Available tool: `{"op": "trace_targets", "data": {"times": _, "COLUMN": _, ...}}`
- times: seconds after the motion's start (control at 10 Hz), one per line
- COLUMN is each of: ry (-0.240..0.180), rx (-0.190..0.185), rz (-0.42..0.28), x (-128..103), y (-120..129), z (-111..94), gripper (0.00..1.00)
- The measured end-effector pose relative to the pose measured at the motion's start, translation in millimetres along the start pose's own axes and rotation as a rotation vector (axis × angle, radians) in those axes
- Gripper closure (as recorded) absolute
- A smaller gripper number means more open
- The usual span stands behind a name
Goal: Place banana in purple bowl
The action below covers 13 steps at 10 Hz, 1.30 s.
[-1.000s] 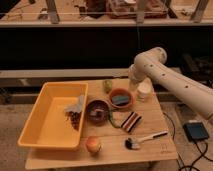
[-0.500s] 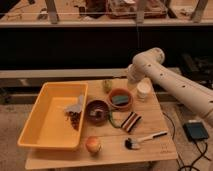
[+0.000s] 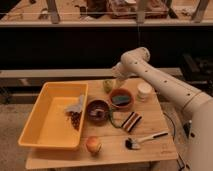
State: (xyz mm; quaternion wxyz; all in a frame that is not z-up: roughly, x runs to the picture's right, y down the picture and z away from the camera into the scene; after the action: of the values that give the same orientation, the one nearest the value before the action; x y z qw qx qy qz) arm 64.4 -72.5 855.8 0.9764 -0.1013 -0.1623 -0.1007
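The banana point(image 3: 107, 85), a small pale yellow-green fruit, lies on the wooden table point(image 3: 155, 120) near its far edge. My gripper point(image 3: 117, 80) hangs from the white arm just right of the banana and a little above it, behind the orange bowl point(image 3: 121, 98). The purple bowl point(image 3: 97, 109) stands at the table's middle, left of and in front of the orange bowl, next to the yellow bin. Something small lies inside it.
A big yellow bin point(image 3: 47, 120) fills the left side and holds a grey object and dark grapes point(image 3: 75, 114). A white cup point(image 3: 145, 90) stands at the right back. A striped packet point(image 3: 131, 121), a brush point(image 3: 142, 140) and a red-and-yellow fruit point(image 3: 93, 145) lie in front.
My gripper has moved to the left, from behind the orange bowl toward the banana. Nothing on the table has moved.
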Motion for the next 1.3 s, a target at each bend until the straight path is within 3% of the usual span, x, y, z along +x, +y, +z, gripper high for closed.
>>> {"op": "trace_targets", "data": {"times": 0.4, "ry": -0.084, "rx": 0.025, "rz": 0.007, "x": -1.2, "y": -7.9, "z": 23.6, "gripper": 0.35}}
{"op": "trace_targets", "data": {"times": 0.9, "ry": -0.137, "rx": -0.023, "rz": -0.037, "x": -32.6, "y": -10.0, "z": 61.5, "gripper": 0.35}}
{"op": "trace_targets", "data": {"times": 1.0, "ry": -0.138, "rx": -0.035, "rz": -0.041, "x": -34.7, "y": -8.2, "z": 67.4, "gripper": 0.39}}
{"op": "trace_targets", "data": {"times": 1.3, "ry": -0.122, "rx": -0.065, "rz": -0.038, "x": -31.9, "y": -1.7, "z": 81.9, "gripper": 0.67}}
